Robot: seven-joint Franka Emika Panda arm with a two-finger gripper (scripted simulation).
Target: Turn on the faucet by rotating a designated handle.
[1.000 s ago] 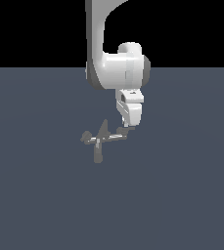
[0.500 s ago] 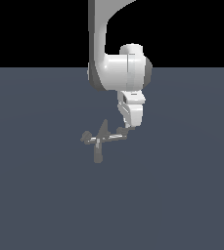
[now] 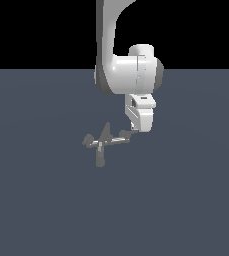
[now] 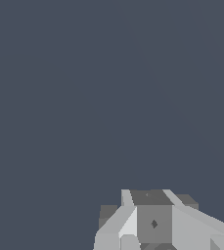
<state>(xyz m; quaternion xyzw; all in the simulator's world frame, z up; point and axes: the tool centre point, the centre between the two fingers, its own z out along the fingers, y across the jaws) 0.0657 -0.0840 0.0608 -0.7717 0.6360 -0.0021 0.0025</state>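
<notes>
a: the big white robot arm (image 3: 128,70) hangs over the flat dark blue-grey worktop (image 3: 186,200), and its hand (image 3: 134,131) sits right at the outer end of the handle (image 3: 117,140), the small dark bar-shaped lever at the end of the thin pale side arm. how should the turn go?

b: my judgement: push sideways on that far tip, not downward, so the lever turns about its own pivot at the end of the side arm of the small grey metal cross-shaped faucet (image 3: 101,145). keep the push steady and follow the arc, or the hand will likely slip off the end.

a: where is the faucet?

b: in the exterior view, near the middle of the worktop, just to that view's left of the hand, its stubby spout pointing toward the camera.

a: is the hand wide or narrow?

b: i cannot tell. the fingers are too small in the exterior view, and whether they truly touch the lever is unclear. the wrist view shows only blocky grey shapes, cut off at the edge, against bare worktop
</notes>
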